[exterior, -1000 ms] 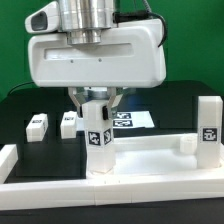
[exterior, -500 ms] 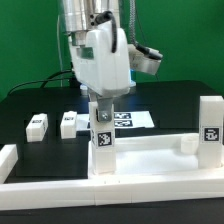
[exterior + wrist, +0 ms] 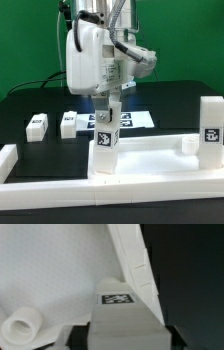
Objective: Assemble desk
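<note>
Turning about its upright axis, the tool (image 3: 106,110) now shows the exterior view its narrow side, where a second ago it showed its broad face. Its fingers are closed on the top of a leg (image 3: 104,142), which stands upright at the corner of the tray (image 3: 150,160) toward the exterior view's left. The leg's tag faces a new way (so the leg turns with the grip). I judge this a screwing-in step. Whether the leg is fully seated cannot be told. The wrist view looks down the leg (image 3: 120,317) beside the rim, an open socket (image 3: 22,326) nearby. Two spare legs (image 3: 37,125) (image 3: 69,123) lie on the tabletop (image 3: 22,102), apart from the tray. Another, the right leg (image 3: 208,125), stands upright on the exterior view's right.
</note>
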Controlling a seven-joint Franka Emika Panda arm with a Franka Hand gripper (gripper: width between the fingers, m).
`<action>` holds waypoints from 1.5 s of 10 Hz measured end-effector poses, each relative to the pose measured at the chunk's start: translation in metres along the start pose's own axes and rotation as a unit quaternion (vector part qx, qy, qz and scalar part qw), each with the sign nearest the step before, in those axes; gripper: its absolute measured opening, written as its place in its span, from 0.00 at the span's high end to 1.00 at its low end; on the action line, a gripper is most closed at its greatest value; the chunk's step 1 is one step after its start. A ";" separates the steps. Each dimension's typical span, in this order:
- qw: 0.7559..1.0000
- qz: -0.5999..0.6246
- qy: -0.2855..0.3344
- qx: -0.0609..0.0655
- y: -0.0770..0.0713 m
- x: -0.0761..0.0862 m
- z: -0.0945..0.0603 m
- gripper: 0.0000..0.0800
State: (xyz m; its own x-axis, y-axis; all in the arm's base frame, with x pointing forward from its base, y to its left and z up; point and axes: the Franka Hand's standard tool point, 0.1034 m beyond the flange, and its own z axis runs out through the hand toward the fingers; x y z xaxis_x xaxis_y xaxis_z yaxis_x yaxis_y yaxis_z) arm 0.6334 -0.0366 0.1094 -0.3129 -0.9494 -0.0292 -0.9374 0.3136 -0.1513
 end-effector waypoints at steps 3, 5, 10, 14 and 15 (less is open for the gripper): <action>0.989 -0.147 -0.001 -0.002 0.003 0.004 -0.001 0.26; 0.951 -0.309 0.000 -0.003 0.005 0.002 -0.001 0.20; 0.882 -0.471 -0.001 -0.004 0.009 0.003 0.001 0.19; 0.769 -0.639 -0.001 -0.012 0.001 0.015 0.005 0.19; 0.773 -0.635 -0.001 -0.012 0.002 0.015 0.006 0.19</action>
State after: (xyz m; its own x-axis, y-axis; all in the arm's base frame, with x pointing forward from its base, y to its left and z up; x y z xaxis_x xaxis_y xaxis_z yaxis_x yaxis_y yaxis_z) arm 0.6281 -0.0502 0.1032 0.8613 -0.4921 0.1263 -0.4911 -0.8701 -0.0412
